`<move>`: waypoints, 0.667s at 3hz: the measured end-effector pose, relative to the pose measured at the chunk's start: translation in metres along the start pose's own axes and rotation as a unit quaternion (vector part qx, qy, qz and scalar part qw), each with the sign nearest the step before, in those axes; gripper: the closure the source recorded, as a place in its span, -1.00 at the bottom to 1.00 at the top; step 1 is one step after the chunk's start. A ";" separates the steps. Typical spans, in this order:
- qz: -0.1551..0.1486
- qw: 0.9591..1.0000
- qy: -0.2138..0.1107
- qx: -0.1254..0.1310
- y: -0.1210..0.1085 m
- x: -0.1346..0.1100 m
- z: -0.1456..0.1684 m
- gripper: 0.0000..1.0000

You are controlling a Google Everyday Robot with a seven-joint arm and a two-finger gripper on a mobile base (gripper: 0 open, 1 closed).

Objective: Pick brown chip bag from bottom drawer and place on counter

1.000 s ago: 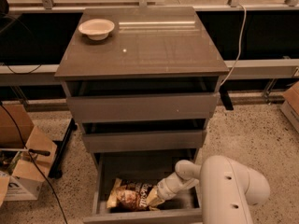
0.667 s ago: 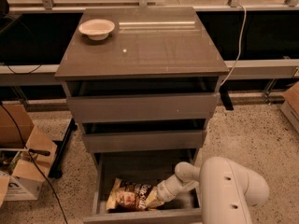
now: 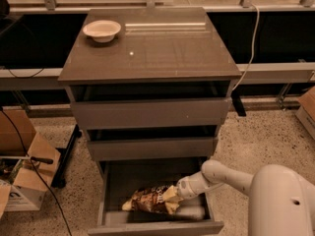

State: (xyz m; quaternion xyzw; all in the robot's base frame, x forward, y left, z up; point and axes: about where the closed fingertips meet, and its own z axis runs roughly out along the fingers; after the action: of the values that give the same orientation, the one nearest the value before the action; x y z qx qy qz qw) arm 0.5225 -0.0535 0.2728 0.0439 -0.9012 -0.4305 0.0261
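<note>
You're working the pick step: claw (image 3: 172, 196) is rising out of the bottom drawer (image 3: 147, 177), touching the brown chip bag (image 3: 147, 199) at its right end. It's clamped. Next: lift bag clear, onto bench (image 3: 162, 53).

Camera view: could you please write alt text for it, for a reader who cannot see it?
The robot's gripper is rising out of the open bottom drawer, at one end of the brown chip bag lifted off its floor. A white bowl sits near a back corner of the counter above.
</note>
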 end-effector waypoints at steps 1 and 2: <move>-0.103 0.989 -0.067 -0.078 0.065 -0.025 -0.106 1.00; -0.171 0.974 -0.097 -0.110 0.112 -0.032 -0.186 1.00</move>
State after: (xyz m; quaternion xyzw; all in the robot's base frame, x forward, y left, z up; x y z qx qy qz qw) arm 0.5638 -0.1242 0.4764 0.1522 -0.8257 -0.5271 -0.1312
